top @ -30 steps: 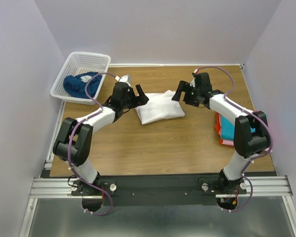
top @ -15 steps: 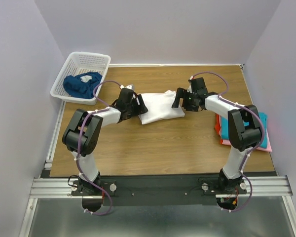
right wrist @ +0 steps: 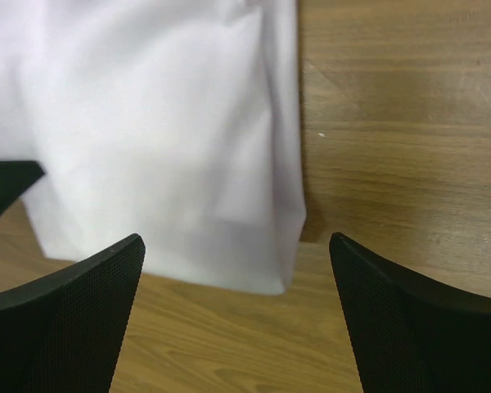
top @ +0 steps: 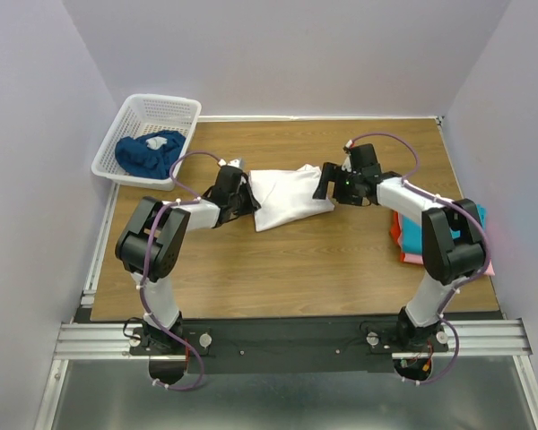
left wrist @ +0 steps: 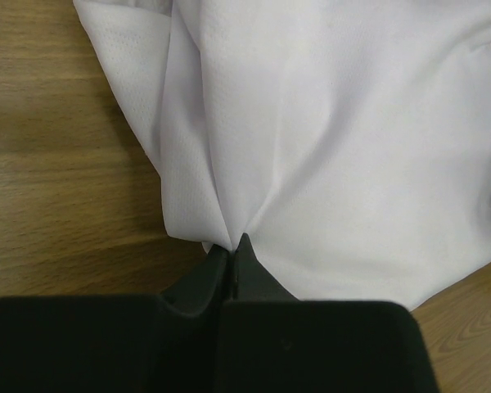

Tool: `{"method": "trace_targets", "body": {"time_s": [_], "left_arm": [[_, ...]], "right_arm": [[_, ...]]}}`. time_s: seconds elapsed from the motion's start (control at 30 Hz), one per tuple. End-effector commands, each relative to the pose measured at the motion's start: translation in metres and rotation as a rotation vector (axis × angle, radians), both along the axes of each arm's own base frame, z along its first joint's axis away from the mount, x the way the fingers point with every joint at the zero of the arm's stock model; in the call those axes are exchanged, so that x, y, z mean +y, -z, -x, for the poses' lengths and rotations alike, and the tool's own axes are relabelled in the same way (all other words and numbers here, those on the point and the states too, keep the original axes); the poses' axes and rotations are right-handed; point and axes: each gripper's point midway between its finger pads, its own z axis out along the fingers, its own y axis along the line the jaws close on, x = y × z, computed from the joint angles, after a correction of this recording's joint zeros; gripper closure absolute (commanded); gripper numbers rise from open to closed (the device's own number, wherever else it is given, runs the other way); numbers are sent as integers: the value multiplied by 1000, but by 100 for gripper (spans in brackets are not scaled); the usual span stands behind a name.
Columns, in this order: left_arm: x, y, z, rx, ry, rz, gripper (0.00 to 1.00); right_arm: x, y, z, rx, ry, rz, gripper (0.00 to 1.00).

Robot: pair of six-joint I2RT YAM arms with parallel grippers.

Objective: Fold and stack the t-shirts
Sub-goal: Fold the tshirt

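A folded white t-shirt [top: 291, 195] lies mid-table. My left gripper [top: 247, 199] is shut on its left edge; in the left wrist view the jaws [left wrist: 233, 246] pinch a gathered fold of the white cloth [left wrist: 327, 147]. My right gripper [top: 325, 182] is open at the shirt's right edge. The right wrist view has both fingers [right wrist: 82, 303] spread wide above the table, with the shirt's corner [right wrist: 164, 123] between them, apart from both. Folded teal, red-orange and pink t-shirts [top: 412, 235] are stacked at the right edge. A dark blue t-shirt [top: 148, 152] lies crumpled in the basket.
The white lattice basket [top: 181, 112] stands at the back left corner, partly overhanging the table edge. Walls close in at the back and on both sides. Bare wooden tabletop [top: 287, 269] stretches in front of the white shirt.
My left gripper has shut on the white shirt's left edge. Both grippers have come down and closer to the shirt, and the cloth has bunched toward the left jaws.
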Motion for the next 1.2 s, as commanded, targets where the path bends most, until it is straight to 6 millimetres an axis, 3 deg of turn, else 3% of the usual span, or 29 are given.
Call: {"method": "trace_targets", "body": {"time_s": [0.0,0.07,0.13,0.17,0.23,0.37,0.47,0.57,0.7,0.8,0.93,0.97,1.03,1.17], "left_arm": [[10,22,16,41,5,-50,100],[12,22,17,34,-3,-55,100],[11,21,16,25,3,-47,100],[10,22,17,27,8,-43,100],[7,20,15,18,16,-32,100],[8,24,16,22,17,-33,100],[9,25,18,23,13,-32,100],[11,29,21,28,14,-43,100],[16,30,22,20,10,-58,100],[17,29,23,11,14,-61,100],[13,21,20,-15,31,-45,100],[13,21,19,-17,28,-46,100],[11,20,17,-21,33,-42,100],[10,22,16,-20,37,-39,100]], "right_arm": [[15,-61,0,-135,-68,-82,0],[30,-87,7,-176,-135,-163,0],[41,-88,19,-159,-185,-230,0],[57,-95,27,-156,-245,-317,0],[77,-86,45,-107,-318,-428,0],[89,-64,57,-56,-363,-481,0],[79,-26,55,2,-282,-416,0],[56,14,50,47,-154,-315,0],[40,40,56,89,-77,-254,0],[43,26,59,63,-110,-276,0],[67,-37,66,-21,-264,-421,0],[76,-62,73,-50,-331,-475,0],[85,-86,75,-92,-384,-511,0],[96,-113,69,-141,-434,-576,0]]}}
